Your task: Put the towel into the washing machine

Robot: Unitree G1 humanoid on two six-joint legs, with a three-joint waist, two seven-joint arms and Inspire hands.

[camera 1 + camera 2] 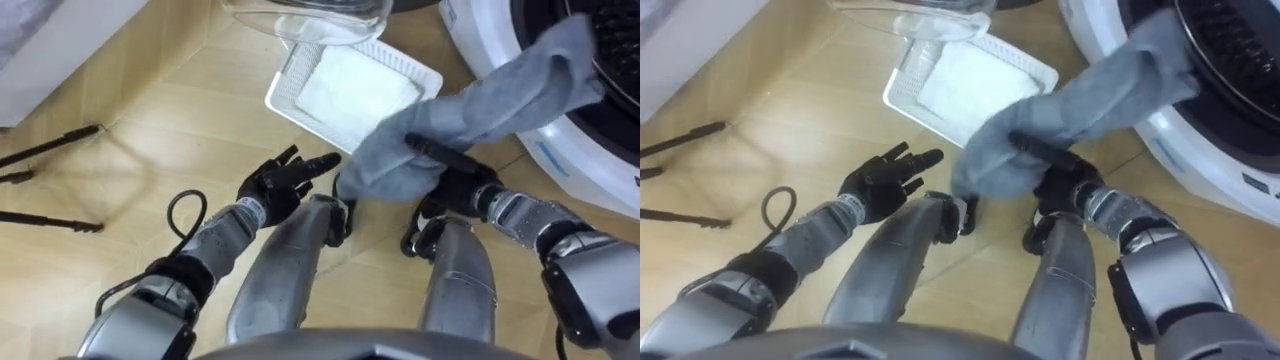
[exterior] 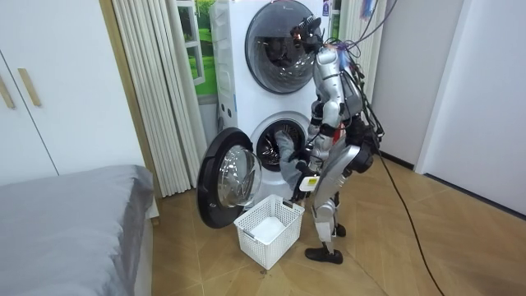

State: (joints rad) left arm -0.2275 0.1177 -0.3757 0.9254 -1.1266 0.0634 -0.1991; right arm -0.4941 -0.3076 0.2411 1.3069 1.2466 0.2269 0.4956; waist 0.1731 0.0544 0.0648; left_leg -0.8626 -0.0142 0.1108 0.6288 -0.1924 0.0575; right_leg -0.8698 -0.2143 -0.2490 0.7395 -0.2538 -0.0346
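I see the grey towel [image 1: 480,100] clamped in my right hand [image 1: 455,180], whose fingers are curled round its bunched lower end. From that hand the cloth stretches up and away to the open mouth of the lower washing machine [image 1: 560,150], where its far end lies over the lip of the dark drum [image 1: 620,40]. I cannot tell what else is in the drum. Just beyond the right hand, toward the left, the white basket [image 1: 290,85] sits on the wooden floor [image 1: 150,130], showing its bare white bottom. The round door [image 2: 226,177] hangs open past the basket. My left hand [image 1: 280,182] hovers beside the right with its fingers spread and straight, holding nothing.
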